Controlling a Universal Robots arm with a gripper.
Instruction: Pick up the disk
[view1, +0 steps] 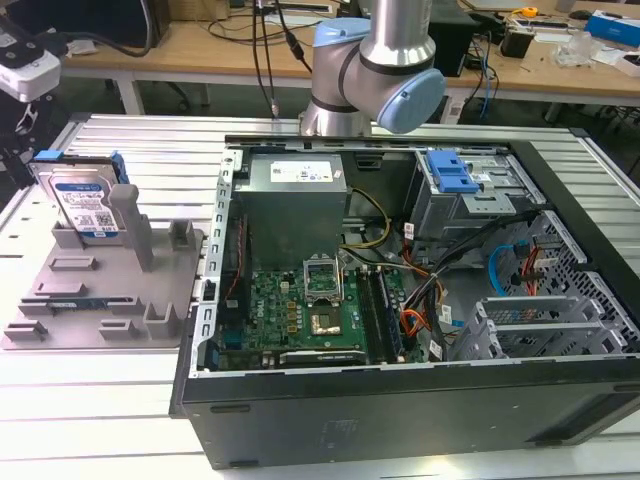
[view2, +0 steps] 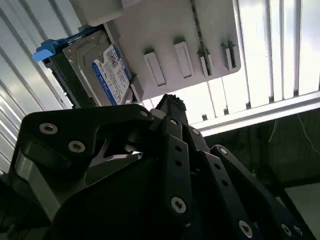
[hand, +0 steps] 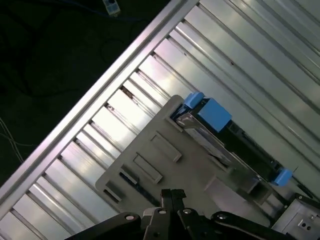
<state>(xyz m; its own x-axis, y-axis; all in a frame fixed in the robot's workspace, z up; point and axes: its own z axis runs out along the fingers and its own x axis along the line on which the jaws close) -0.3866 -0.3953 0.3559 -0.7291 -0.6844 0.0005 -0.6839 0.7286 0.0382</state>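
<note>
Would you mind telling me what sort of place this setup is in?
Probably a robotics lab or workshop for computer assembly: an opened computer case sits on a slatted metal table, a grey fixture tray holds the disk, and wooden benches with cables stand behind.

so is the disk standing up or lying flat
Upright: the disk stands on edge in the grey tray, label face showing, a post in front.

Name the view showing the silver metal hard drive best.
The exterior view: the silver metal hard drive stands upright on the grey plastic tray, label facing out. The second wrist view shows the drive slanted; the first wrist view, its edge.
</note>
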